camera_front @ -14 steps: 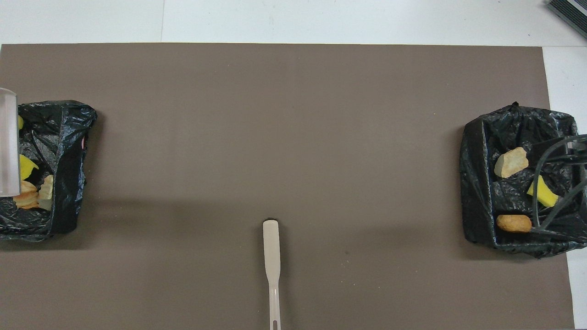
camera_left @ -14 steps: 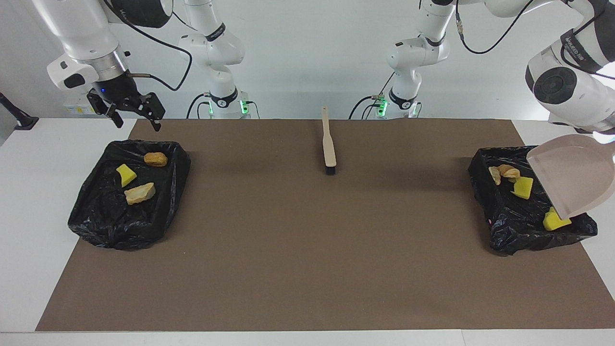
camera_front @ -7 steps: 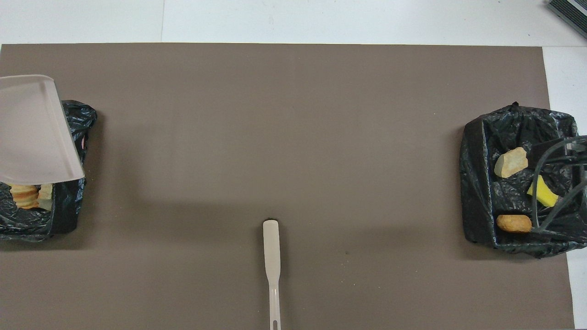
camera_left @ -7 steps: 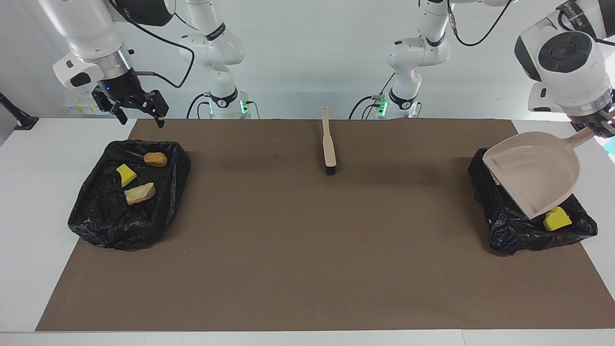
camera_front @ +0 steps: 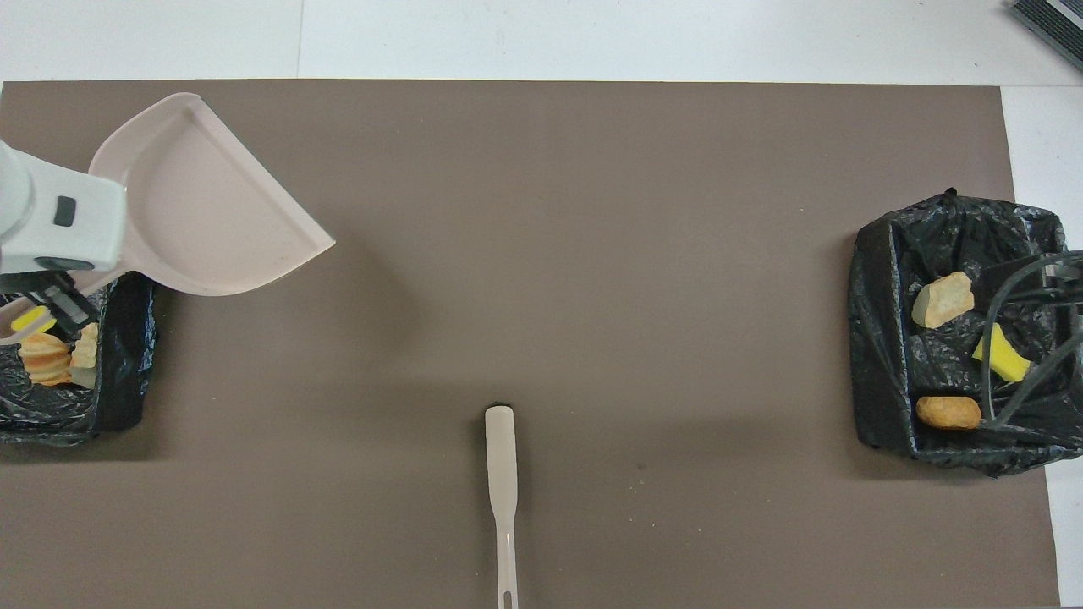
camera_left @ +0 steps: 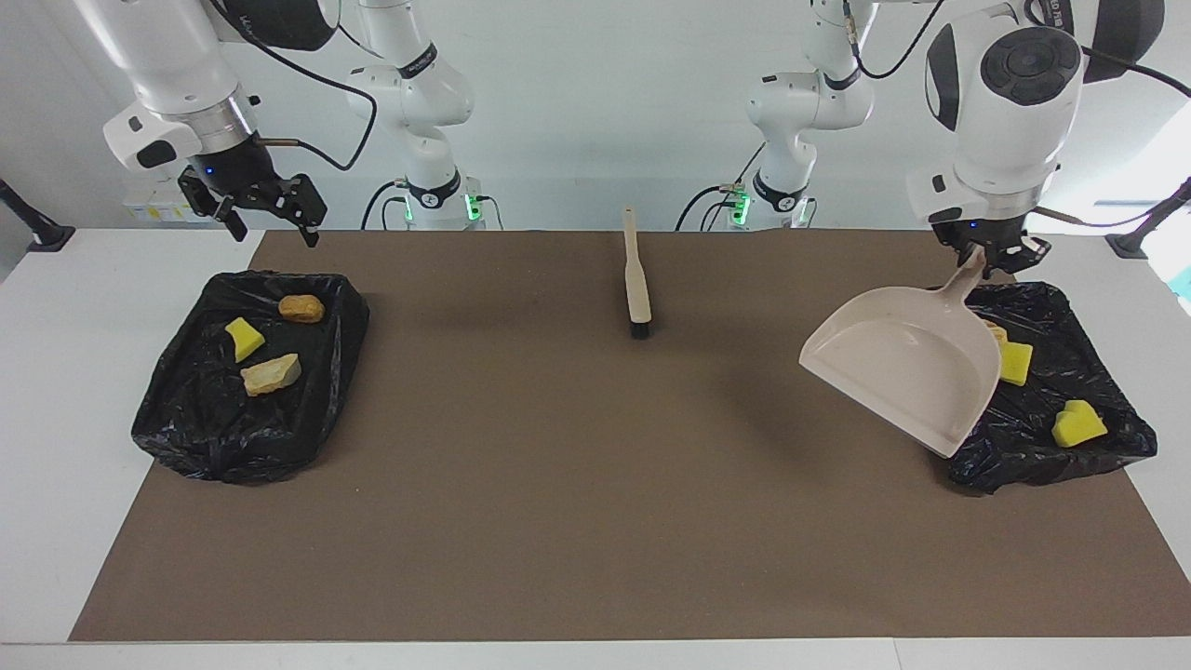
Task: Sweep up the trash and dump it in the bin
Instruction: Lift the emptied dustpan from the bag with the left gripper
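The left tool (camera_left: 988, 256) is pinched on the handle of a beige dustpan (camera_left: 907, 368) and holds it in the air, tilted, with its open lip hanging over the brown mat (camera_left: 595, 484) beside the bin (camera_left: 1107, 316) at the left arm's end of the counter (camera_left: 56, 391). That bin is lined with a black bag and has trash in it: a yellow sponge wedge (camera_left: 1077, 424) lying farther from the robots, another yellow sponge piece (camera_left: 1016, 363) just beside the dustpan's back wall, and tan bread-like lumps (camera_front: 46, 364) that show best from overhead. The dustpan's tray looks bare inside. The right tool (camera_left: 265, 219) hangs with its fingers spread, holding nothing, over the second bin (camera_left: 186, 419), at the right arm's end. In that bin lie a yellow wedge (camera_left: 244, 339), a pale bread lump (camera_left: 271, 374) and a browner lump (camera_left: 301, 308). A beige brush (camera_left: 637, 279) lies flat on the mat between the two bins, near the robots' edge, its dark bristles pointing away from them.
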Controlling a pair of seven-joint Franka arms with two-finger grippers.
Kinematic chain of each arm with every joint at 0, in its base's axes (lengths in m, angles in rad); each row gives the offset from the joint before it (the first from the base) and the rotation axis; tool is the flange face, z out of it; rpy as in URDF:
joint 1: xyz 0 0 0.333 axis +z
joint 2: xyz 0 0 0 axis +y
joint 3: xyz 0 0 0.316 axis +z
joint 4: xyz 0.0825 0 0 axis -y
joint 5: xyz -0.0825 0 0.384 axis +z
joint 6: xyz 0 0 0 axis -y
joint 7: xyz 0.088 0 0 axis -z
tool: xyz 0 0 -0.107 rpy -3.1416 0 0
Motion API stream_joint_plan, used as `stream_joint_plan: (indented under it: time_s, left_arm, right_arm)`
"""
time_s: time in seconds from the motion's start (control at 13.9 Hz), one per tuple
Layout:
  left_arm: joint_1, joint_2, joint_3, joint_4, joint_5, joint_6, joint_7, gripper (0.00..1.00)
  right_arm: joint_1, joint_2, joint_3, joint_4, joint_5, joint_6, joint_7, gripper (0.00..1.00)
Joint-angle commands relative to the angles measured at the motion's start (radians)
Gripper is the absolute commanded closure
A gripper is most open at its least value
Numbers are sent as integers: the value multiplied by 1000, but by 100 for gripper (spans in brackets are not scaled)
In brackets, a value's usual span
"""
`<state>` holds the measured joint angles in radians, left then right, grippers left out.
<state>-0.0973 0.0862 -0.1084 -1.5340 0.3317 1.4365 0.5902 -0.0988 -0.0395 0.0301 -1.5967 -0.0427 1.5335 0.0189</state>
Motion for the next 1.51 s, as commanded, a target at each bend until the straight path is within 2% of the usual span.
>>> stream_joint_plan:
  time_s: [0.0, 0.29, 0.58, 0.79, 0.94, 1.01, 1.15, 1.44]
  left_arm:
    - [-93, 1, 6, -35, -97, 10, -230, 100]
    - [-174, 46, 6, -64, -224, 120, -464, 100]
    - [-317, 194, 7, -57, -281, 329, -778, 100]
    - [-332, 201, 7, -87, -360, 428, -967, 100]
    - [-361, 204, 7, -120, -373, 517, -1030, 100]
    - [-370, 228, 7, -124, -373, 566, -1070, 100]
    - [-386, 227, 6, -172, -373, 628, -1066, 100]
    - [-415, 219, 4, -219, -451, 613, -1083, 100]
  right_arm:
    - [-10, -20, 7, -20, 20, -9, 7, 0]
    - [-12, -20, 7, -20, 20, -9, 7, 0]
    - [-10, -20, 7, -20, 20, -9, 7, 0]
    - [-10, -20, 7, -20, 20, -9, 7, 0]
    - [-12, -20, 7, -20, 20, -9, 7, 0]
    - [-10, -20, 7, -20, 20, -9, 7, 0]
    - [-10, -20, 7, -20, 20, -9, 7, 0]
    - [-10, -20, 7, -20, 20, -9, 7, 0]
